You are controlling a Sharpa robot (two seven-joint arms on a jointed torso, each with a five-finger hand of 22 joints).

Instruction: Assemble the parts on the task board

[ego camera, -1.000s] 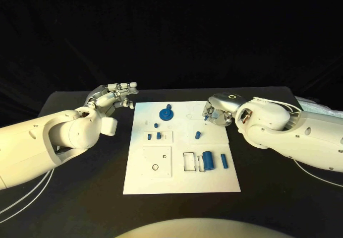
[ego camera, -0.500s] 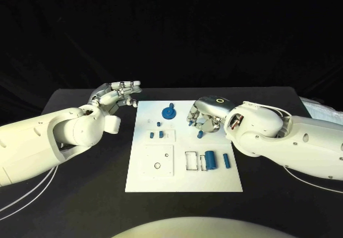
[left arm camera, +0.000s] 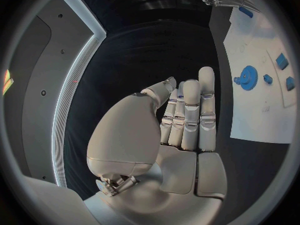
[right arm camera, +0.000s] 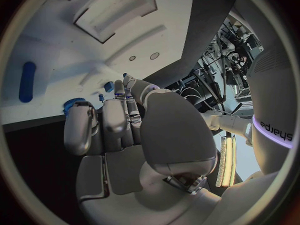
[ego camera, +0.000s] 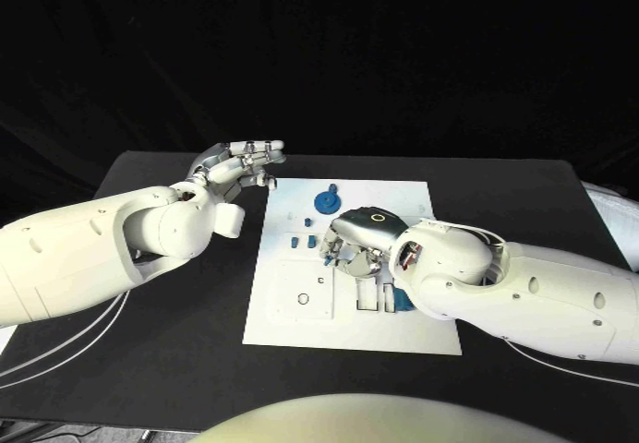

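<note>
— Where does the task board sit?

— In the middle of the black table, long side running from the near edge toward the far edge. A blue gear lies near the board's far edge, left of centre. Two small blue pegs stand side by side by the board's left edge, and a blue cylinder lies toward the right, partly covered by the right arm.

— And the right hand?

— It hangs low over the middle of the board, palm down, fingers curled toward the surface. Its wrist view shows the fingers close together and a little blue at the tips, with a blue oblong part lying flat on the board well apart from them. Whether that blue is pinched or simply lies beneath, I cannot tell.

— The left hand?

— Raised over the table beside the board's far left corner, touching nothing. In the left wrist view its fingers are straight and held side by side, the palm bare, so it holds nothing. The gear shows beyond them on the board.
</note>
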